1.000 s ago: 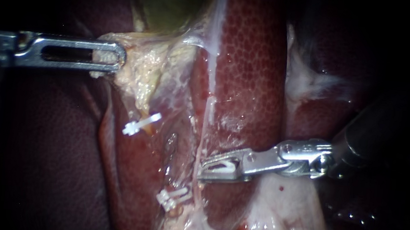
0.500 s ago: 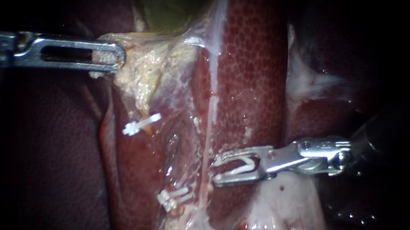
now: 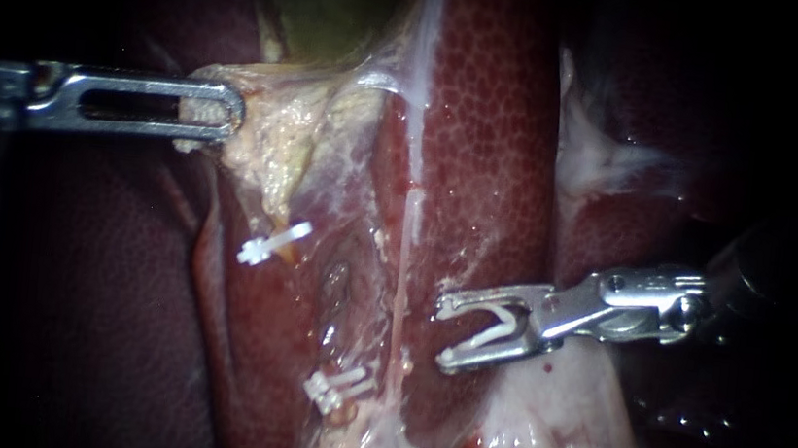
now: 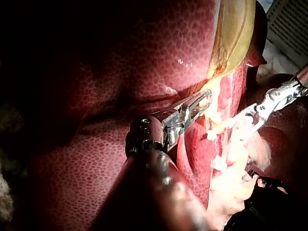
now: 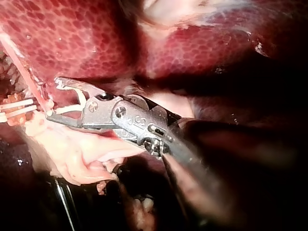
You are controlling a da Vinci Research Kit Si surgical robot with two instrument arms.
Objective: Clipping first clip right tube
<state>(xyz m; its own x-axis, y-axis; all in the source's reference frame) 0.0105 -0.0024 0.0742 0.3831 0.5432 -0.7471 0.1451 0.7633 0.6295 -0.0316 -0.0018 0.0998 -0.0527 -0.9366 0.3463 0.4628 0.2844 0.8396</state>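
Observation:
A thin pale right tube [image 3: 403,254] runs down the liver [image 3: 497,116]. My right instrument [image 3: 442,334] stands just to the right of it, not touching, its jaws spread wide around a white clip [image 3: 496,329] seated between them. In the right wrist view the same jaws [image 5: 55,98] carry the clip [image 5: 72,107] a little short of the tube [image 5: 29,82]. At the base of the greenish gallbladder [image 3: 332,3], my left instrument [image 3: 224,114] is shut on yellowish tissue [image 3: 276,134] and holds it taut.
The left tube carries one white clip [image 3: 275,241] higher up and a pair of clips [image 3: 336,387] lower down. Pale fatty tissue [image 3: 547,414] lies under the right instrument. The left wrist view shows both instruments [image 4: 204,98] [image 4: 245,115] near the gallbladder [image 4: 236,29].
My right instrument has drawn back to the right, off the right tube, and its jaws have spread wider with the clip still in them. The left instrument has held still.

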